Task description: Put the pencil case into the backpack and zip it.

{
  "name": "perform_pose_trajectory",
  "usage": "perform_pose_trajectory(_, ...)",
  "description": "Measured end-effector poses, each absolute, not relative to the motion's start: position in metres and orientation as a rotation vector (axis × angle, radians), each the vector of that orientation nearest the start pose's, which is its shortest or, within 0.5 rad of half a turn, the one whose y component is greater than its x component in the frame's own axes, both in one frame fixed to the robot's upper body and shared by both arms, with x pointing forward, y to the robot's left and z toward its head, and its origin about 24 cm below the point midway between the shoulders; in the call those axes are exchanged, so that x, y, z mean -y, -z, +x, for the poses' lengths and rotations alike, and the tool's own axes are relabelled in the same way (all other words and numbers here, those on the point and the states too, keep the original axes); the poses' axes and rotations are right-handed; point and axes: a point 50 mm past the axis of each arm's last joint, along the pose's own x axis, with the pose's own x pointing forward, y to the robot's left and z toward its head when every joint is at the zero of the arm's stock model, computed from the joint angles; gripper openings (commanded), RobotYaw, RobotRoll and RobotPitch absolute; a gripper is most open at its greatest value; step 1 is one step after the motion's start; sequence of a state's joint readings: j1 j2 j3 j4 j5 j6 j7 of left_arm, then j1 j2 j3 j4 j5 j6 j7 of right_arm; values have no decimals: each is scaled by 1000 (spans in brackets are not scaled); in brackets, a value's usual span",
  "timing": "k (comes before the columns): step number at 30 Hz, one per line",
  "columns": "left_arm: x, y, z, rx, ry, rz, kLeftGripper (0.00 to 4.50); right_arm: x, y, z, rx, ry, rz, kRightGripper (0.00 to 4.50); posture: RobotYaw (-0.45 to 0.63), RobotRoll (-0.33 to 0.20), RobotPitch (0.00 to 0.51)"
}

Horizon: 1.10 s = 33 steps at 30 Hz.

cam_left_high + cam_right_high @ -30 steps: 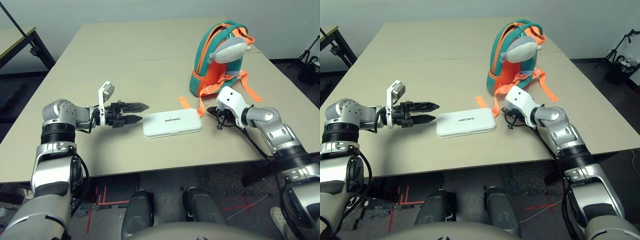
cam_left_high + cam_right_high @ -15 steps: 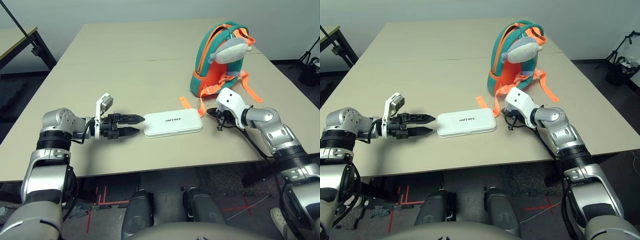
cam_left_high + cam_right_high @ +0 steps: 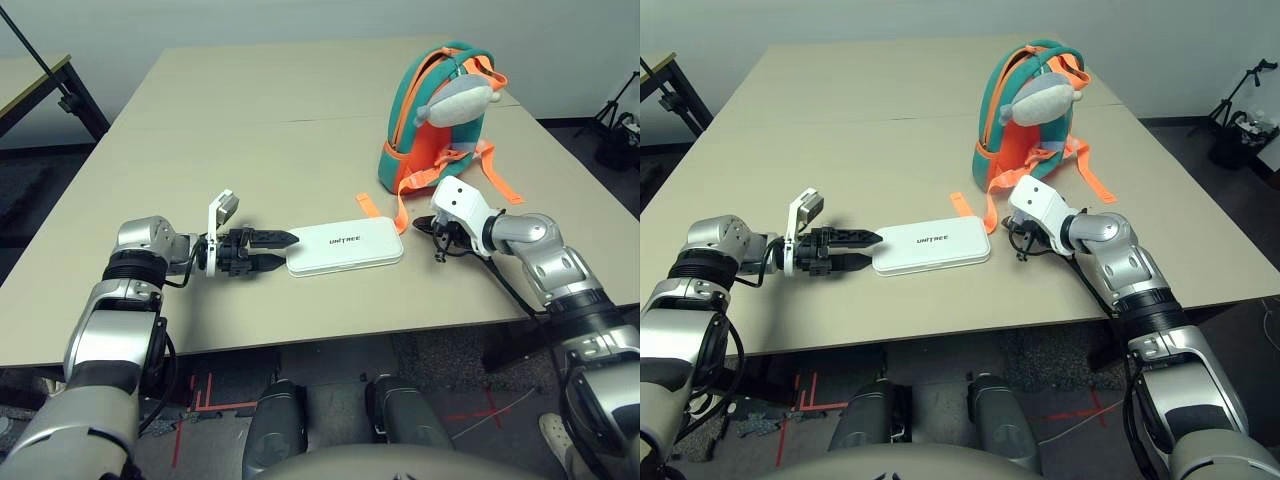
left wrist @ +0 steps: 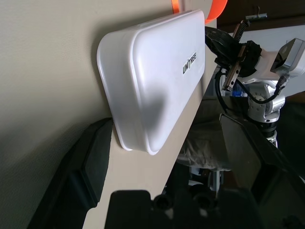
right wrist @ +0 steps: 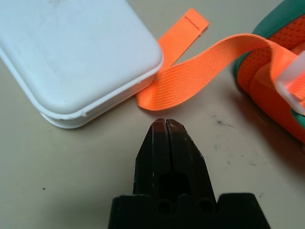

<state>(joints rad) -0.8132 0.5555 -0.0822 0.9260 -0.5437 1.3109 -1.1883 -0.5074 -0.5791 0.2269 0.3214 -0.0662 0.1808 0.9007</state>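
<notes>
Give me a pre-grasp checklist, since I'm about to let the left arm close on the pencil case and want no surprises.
1. Left gripper open, fingers straddling the near end of the pencil case: ok, the left wrist view shows one finger on each side.
2. Case lying flat on the table: ok.
3. Right gripper clear of the case: ok, shut and resting just off its far end.
4. Orange strap free of the case: not ok, it touches the case's far corner.
5. Backpack upright: ok.
6. Backpack zip open enough to take the case: cannot tell.
</notes>
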Motion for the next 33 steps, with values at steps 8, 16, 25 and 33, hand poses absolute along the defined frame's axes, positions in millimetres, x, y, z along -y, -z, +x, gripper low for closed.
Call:
perform_pose_trajectory(8, -215, -71, 307, -1082, 847, -915, 4500, 188, -80, 317, -400, -944, -700, 39, -154, 0, 25)
perform_pose_trajectory(16, -221, -71, 307, -1075, 832, -912, 4500, 184, -78, 316, -402, -968, -701, 39, -144, 0, 26)
perform_pose_trajectory(25, -222, -71, 306, -1070, 827, -914, 4500, 168, -75, 316, -385, -1021, -690, 39, -144, 0, 30)
perform_pose_trajectory(33, -223, -71, 306, -1067, 823, -919, 4500, 151, -74, 319, -356, -1040, -680, 39, -154, 0, 25)
